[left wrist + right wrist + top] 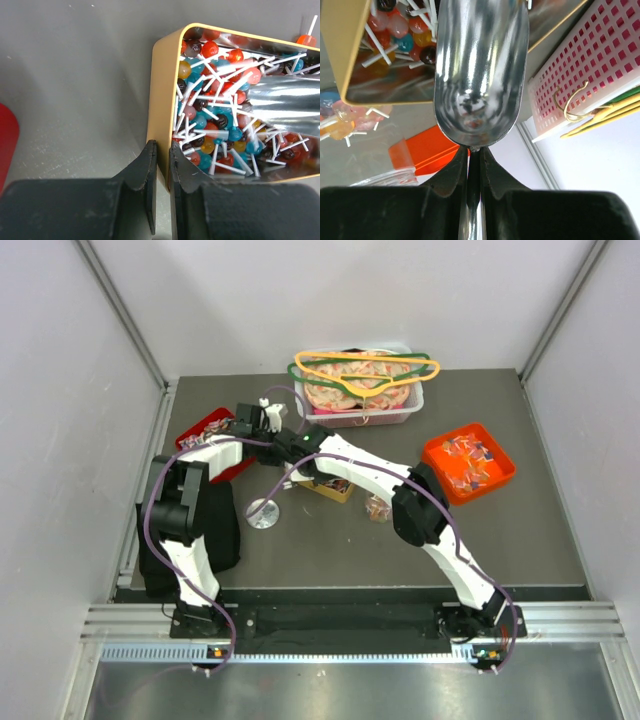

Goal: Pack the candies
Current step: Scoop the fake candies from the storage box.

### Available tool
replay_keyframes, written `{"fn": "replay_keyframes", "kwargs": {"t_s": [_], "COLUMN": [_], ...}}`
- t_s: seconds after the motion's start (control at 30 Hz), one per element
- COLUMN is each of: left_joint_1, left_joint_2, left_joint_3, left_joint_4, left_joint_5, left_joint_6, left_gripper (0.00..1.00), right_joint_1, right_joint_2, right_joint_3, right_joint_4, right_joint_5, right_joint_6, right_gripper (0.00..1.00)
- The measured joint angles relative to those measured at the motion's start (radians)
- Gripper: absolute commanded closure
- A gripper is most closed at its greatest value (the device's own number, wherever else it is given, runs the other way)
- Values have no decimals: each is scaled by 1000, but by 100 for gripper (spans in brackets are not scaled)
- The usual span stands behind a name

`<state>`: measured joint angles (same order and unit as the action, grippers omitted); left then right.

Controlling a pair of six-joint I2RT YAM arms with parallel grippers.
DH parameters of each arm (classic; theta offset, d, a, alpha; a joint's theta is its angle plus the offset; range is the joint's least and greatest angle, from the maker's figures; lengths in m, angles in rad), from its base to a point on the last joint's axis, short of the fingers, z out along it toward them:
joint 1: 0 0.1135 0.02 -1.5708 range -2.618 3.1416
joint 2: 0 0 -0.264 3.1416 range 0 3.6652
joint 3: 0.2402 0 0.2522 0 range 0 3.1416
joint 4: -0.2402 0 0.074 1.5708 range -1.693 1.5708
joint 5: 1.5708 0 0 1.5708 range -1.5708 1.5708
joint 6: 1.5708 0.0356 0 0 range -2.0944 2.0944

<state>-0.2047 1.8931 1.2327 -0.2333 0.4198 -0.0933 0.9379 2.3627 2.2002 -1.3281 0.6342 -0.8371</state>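
The candies (215, 100) are small lollipops with white sticks, in red, blue, orange and dark colours, heaped in a yellow tin (165, 75). My left gripper (162, 145) is shut on the tin's near wall, one finger outside and one inside. A shiny metal scoop (285, 105) reaches into the tin from the right. In the right wrist view my right gripper (475, 150) is shut on the handle of this scoop (480, 75), whose bowl looks empty and hangs over the tin (345, 40). From above, the tin (335, 490) lies mostly hidden under the crossed arms.
An orange tray (468, 462) with wrapped sweets sits at the right, and a red tray (205, 430) at the left. At the back stands a white basket (360, 400) topped with coloured hangers (365, 368). A round metal lid (263, 513) lies near the front. Loose lollipops (340, 120) lie beside the tin.
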Motion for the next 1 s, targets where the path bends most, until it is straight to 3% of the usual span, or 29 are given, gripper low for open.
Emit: {"fn": "replay_keyframes", "kwargs": {"t_s": [0.27,1.0], "left_joint_1": [3,10], "left_joint_2": [0,-9], "left_joint_3": [-4,-18], "left_joint_4": [0,13], "left_joint_5": [3,4], "left_joint_6": [-1,-5], "left_gripper": [100,100], "right_joint_1": [9,0], "right_joint_2": [49,112], "right_joint_3": [-9,50], "right_joint_4": [65,114], "right_joint_5": [-101,-121], "right_joint_6": [3,55], "right_gripper": [100,100]}}
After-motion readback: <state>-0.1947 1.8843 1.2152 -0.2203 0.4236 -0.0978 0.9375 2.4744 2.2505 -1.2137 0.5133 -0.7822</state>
